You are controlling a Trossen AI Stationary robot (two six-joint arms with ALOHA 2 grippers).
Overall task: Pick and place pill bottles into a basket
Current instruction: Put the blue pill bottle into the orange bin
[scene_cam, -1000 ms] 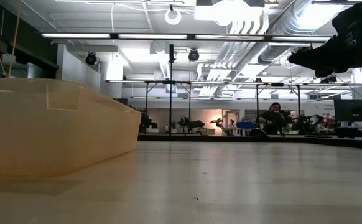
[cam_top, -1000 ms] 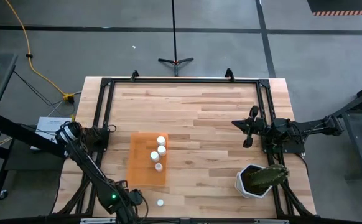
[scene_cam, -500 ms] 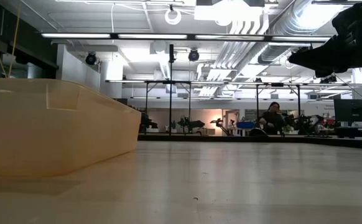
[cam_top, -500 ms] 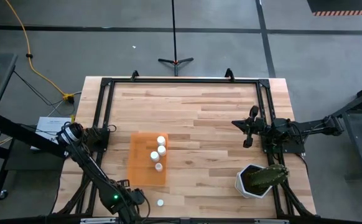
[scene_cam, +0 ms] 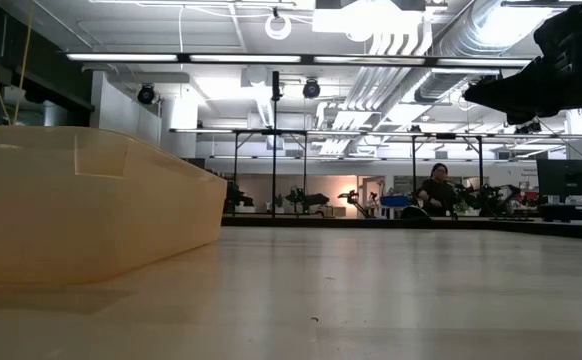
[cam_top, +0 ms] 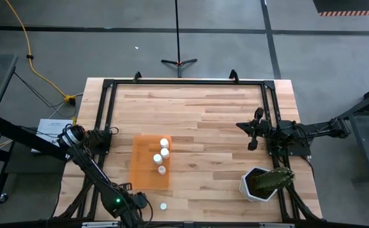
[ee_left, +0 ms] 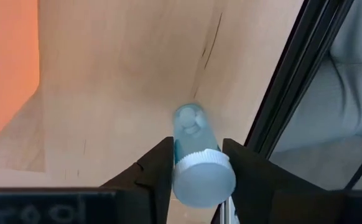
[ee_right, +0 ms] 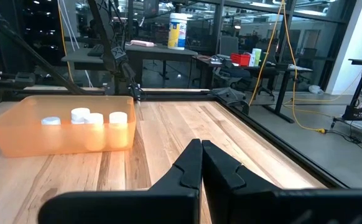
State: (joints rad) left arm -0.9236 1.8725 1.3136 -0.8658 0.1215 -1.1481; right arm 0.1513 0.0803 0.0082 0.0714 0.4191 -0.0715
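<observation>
Pill bottle [ee_left: 196, 162] stands upright clamped in the left gripper [ee_left: 196, 171] at the table's [cam_top: 222, 114] six-o'clock edge. At twelve o'clock from it sits the orange basket [cam_top: 143, 171], holding four pill bottles [cam_top: 161, 155]. Right gripper [ee_right: 201, 163], fingers together, hovers at the three-o'clock side.

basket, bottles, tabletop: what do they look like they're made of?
Basket: probably plastic, translucent orange; the bottles inside show through its wall.
Pill bottle between the left gripper fingers: likely plastic, pale translucent body, opaque white cap with a ribbed edge. The bottles in the basket look white from above.
Table: wood, light planks with visible grain and seams, smooth low-sheen finish; dark frame, possibly metal.
</observation>
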